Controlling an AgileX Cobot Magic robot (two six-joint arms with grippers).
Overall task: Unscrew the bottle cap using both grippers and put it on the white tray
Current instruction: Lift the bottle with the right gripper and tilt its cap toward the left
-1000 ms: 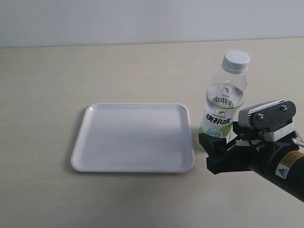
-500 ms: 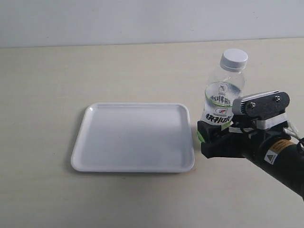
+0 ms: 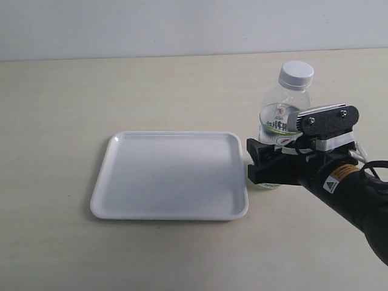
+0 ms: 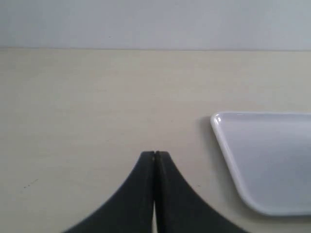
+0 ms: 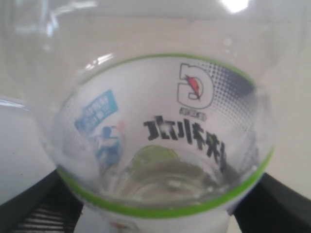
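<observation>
The clear bottle (image 3: 277,118) with its white-and-green label stands upright just right of the white tray (image 3: 176,134), the white bottle cap (image 3: 296,72) screwed on top. My right gripper (image 3: 257,162) reaches in low from the right, open, with its black fingers on either side of the bottle's lower body. In the right wrist view the bottle (image 5: 165,145) fills the space between the two fingers (image 5: 34,208); actual contact is not visible. My left gripper (image 4: 155,154) is shut on nothing above bare table, left of the tray's corner (image 4: 272,160). It is out of the exterior view.
The beige table (image 3: 121,85) runs back to a pale wall (image 3: 182,24). The tray holds nothing. The right arm's black body with its yellow warning label (image 3: 330,185) fills the table's lower right.
My right gripper has slid forward and to the left, so its fingers now flank the bottle's lower body. The bottle's top has shifted slightly left.
</observation>
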